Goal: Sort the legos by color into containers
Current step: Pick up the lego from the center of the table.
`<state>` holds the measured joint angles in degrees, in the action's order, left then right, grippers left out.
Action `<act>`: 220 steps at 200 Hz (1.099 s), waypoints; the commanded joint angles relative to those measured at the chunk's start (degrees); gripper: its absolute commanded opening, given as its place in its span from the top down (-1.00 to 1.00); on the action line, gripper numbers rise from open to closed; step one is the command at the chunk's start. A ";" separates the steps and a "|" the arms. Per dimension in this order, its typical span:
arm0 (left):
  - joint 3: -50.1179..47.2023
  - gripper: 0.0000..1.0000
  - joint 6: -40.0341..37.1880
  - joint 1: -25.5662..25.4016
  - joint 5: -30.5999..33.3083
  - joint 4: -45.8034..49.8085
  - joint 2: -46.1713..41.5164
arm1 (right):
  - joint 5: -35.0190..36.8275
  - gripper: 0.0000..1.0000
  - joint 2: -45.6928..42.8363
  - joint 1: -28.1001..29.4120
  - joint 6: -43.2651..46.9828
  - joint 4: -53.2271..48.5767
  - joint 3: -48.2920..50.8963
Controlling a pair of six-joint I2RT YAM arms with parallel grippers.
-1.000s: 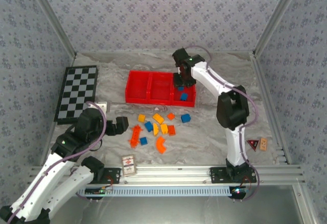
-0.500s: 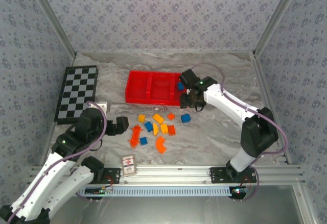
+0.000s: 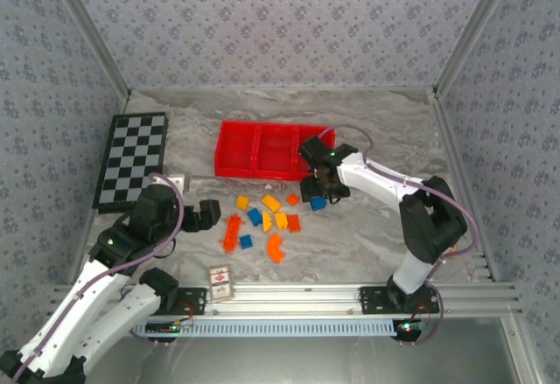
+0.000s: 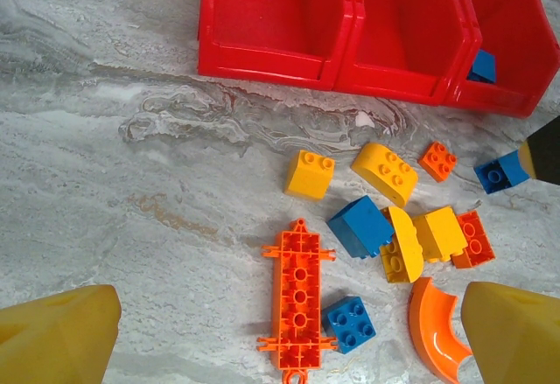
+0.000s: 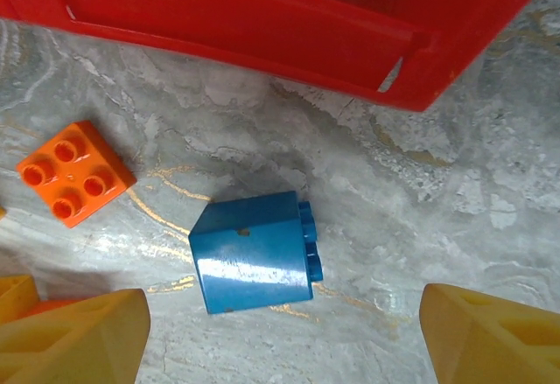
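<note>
Readable text, numbers, brands: none. Card (image 3: 219, 282), white, lying on the bench (image 3: 350, 244) by the near rail: carries a red mark, too small to make out as a word or sign. Bricks (image 4: 299, 296), red tray (image 4: 271, 60), checkerboard (image 3: 131, 157): no lettering can be read on any, even close up in the wrist views.

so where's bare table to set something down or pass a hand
Bare: the strip between the red tray and the back wall, the gap between the checkerboard and the tray, and the near stretch from the card rightward along the rail. Crowded: the bricks in front of the tray, with the right arm over them.
</note>
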<state>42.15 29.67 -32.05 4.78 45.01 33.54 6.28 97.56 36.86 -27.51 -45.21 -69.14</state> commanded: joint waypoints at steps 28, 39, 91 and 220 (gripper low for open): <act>-0.05 -1.00 0.39 -0.38 0.90 0.15 0.19 | 0.39 -0.63 4.54 0.12 0.61 0.12 -2.05; -0.07 -1.00 0.39 -0.46 0.94 0.16 0.21 | 0.44 -0.60 5.12 0.06 0.72 0.12 -2.13; -0.05 -1.00 0.48 -0.38 1.13 0.15 0.39 | 0.49 -0.43 7.26 0.34 1.60 0.48 -2.83; -0.06 -0.99 0.56 -0.46 1.24 0.23 0.47 | 2.02 0.09 10.02 1.74 2.79 -2.04 -5.47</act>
<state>42.15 29.69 -32.05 5.43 45.04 33.91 6.74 106.96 38.17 -25.15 -44.97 -72.73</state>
